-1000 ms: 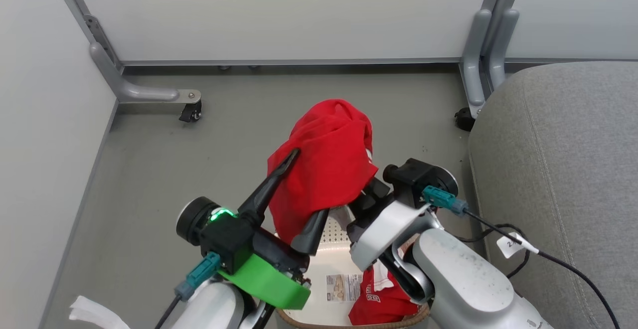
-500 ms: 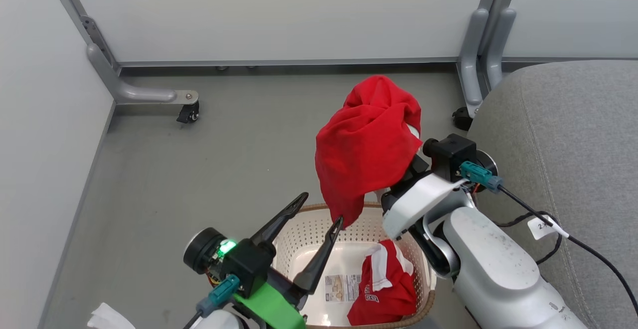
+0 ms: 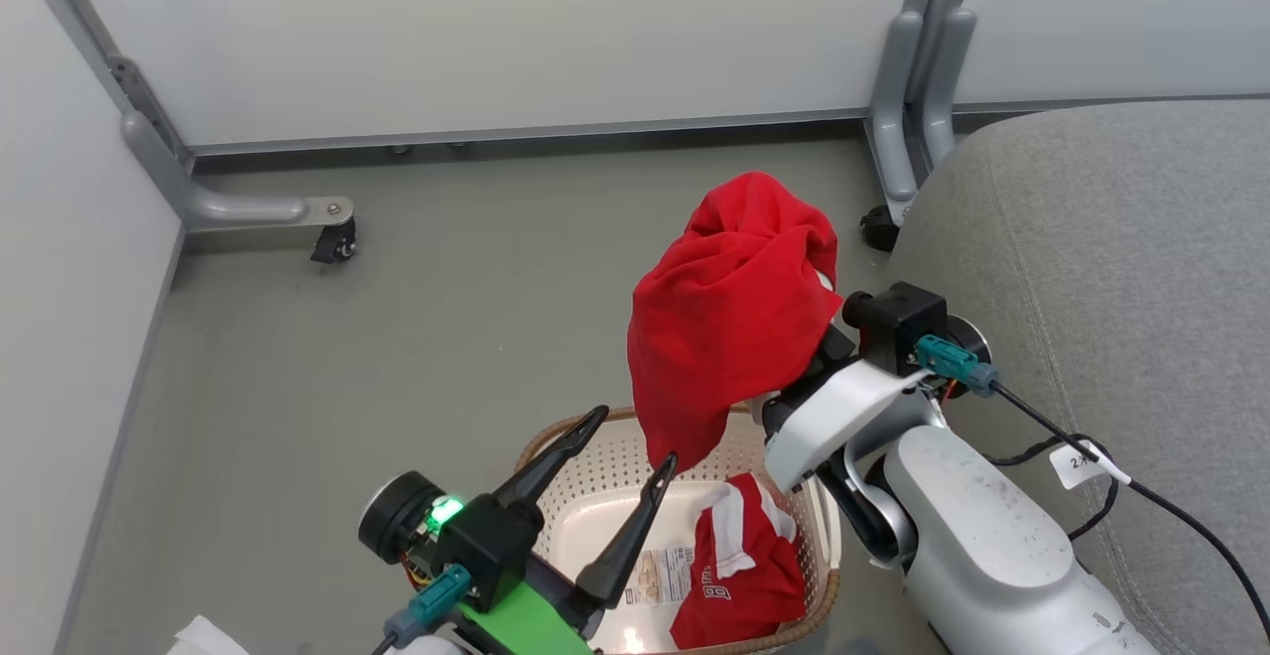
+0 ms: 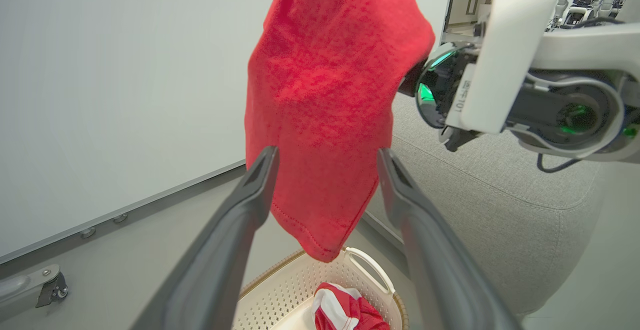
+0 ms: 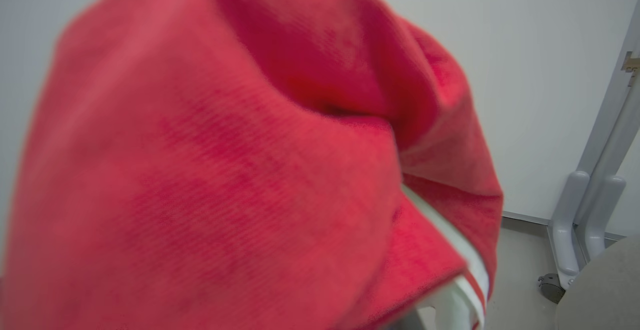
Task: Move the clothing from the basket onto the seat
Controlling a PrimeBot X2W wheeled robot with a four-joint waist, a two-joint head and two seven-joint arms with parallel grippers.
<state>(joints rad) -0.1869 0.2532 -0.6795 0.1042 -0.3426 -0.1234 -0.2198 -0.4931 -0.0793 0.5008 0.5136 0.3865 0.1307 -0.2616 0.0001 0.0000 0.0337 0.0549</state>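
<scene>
Clothing [image 4: 320, 95] counted as two pieces, neither delivered yet; judged under halfway.

Far left: left gripper [image 3: 636, 435], long dark fingers spread wide, gripping nothing, poised over the near-left rim of the cream-white perforated plastic laundry basket [image 3: 585, 481] on the grey floor [image 3: 397, 337]. In the left wrist view, framed between those fingers without touching them: the hanging hem of the lifted piece.

Just right of and below the left gripper, down in the basket: crumpled red garment with white trim and lettering [image 3: 744, 576], beside a label sticker [image 3: 660, 576] on the basket bottom. Untouched; second trip needed for it.

Further right, above the left gripper and draped over the right gripper [image 3: 831, 349]: soft red fabric garment [image 3: 729, 318] with a white stripe at one edge, lifted clear of the basket, lowest corner dangling over the far rim. Right gripper fingers covered by the cloth; taken as clamped on the fabric, judging by the hang of the whole piece from that spot. In the right wrist view, red cloth bunched close against the lens, white trim at lower right.

Right of the right gripper: large grey fabric-upholstered sofa cushion [image 3: 1091, 268], the seat, with rounded edge and stitched seam, near the garment but not under it. Neither piece resting on it.

Done: first piece out of the basket. Left: carry it rightward over the seat, release, reach back for the piece in the basket.
</scene>
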